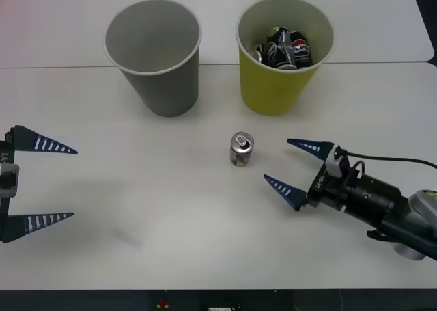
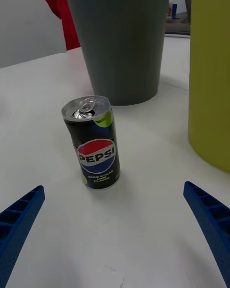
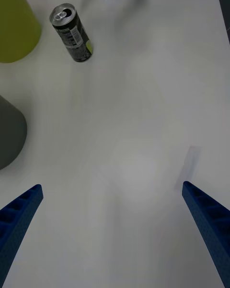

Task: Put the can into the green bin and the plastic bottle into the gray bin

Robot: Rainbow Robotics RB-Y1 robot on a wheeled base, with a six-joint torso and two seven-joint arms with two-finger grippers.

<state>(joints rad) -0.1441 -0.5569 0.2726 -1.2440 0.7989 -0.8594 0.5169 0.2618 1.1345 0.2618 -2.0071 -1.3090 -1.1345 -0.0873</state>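
The right pincer (image 1: 287, 173) sits low over the white counter (image 1: 171, 242), on the right side. Its two blue ribbed fingers (image 2: 207, 216) are spread wide apart and hold nothing. They point left at the small dark drink can with the silver top and the red, white and blue round logo (image 1: 242, 150). The can stands upright on the counter, just beside the finger tips but not touching them. It has a yellow-green patch low on its side.

Farther back, past the can and a bit to the right, stands the large yellow-green cup-shaped paper bin (image 1: 280, 85). A heap of dark cans (image 1: 287, 48) lies inside it. To the left of that bin stands the large plain gray cup-shaped paper bin (image 1: 164, 78). The two bins are near each other but apart, and the can stands nearer than both.

The left pincer (image 1: 60, 182) waits at the left edge of the counter, well apart from the can. Its blue fingers are spread wide too, and it holds nothing.
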